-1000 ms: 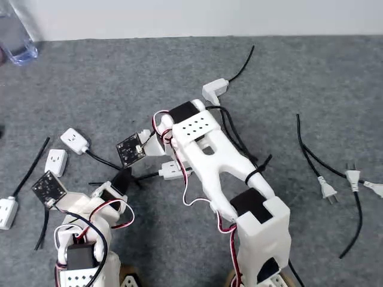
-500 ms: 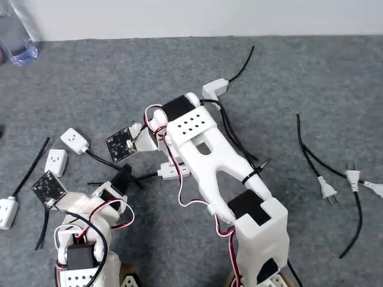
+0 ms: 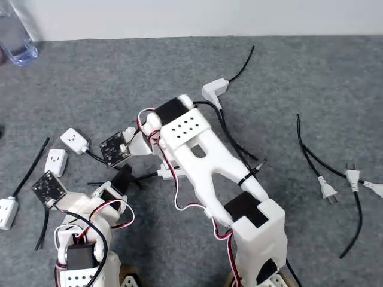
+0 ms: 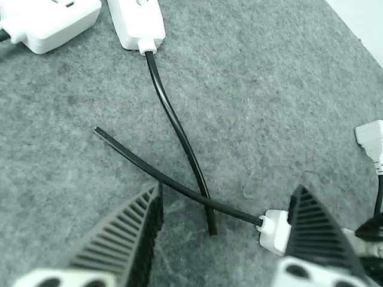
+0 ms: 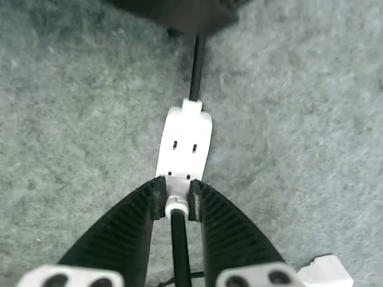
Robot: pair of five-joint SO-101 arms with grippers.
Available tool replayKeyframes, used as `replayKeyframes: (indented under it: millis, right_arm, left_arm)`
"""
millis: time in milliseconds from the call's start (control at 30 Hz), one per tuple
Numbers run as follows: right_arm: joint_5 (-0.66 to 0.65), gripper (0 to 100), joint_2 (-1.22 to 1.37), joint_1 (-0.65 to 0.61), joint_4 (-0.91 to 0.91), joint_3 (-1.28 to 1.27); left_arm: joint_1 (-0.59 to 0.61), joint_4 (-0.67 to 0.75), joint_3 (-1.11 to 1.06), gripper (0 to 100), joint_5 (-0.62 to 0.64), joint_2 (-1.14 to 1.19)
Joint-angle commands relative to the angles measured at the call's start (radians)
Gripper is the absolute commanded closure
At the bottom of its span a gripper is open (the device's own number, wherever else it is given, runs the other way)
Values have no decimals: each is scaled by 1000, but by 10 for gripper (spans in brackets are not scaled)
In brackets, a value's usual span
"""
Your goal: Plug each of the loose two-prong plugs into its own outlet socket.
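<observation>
Grey felt mat point(image 3: 299, 72); clear plastic bottle point(image 3: 15, 45) at its far corner by white wall point(image 3: 179, 18)

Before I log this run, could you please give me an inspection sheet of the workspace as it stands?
Surface: grey mat, flat.
Job's things: plug against an outlet end, seating unclear; other outlets at left; loose plugs at right.
Clutter: bottle at far left corner.
Grippers: right gripper shut on plug; left gripper open above crossed cables.
Cables: black, loose on mat, two crossed.
Surroundings: white wall behind.
</observation>
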State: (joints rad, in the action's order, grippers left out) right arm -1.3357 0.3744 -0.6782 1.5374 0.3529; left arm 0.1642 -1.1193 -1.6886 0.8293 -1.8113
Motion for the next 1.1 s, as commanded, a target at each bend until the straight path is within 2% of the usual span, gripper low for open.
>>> replayKeyframes:
  millis: [0, 200, 767, 900, 1067]
  right_arm:
    - [28, 989, -8, -1, -18, 52]
    - [60, 989, 21, 1, -77, 9]
    - [74, 989, 54, 35, -28, -3]
    - [80, 988, 33, 36, -31, -8]
    - [143, 990, -116, -2, -56, -6]
  left_arm:
    - [2, -2, 5, 681, -5, -9]
    - [3, -2, 5, 681, -5, -9]
    - [5, -2, 5, 681, -5, -9]
    - [0, 2, 5, 681, -5, -9]
    - [-2, 11, 5, 681, -3, -9]
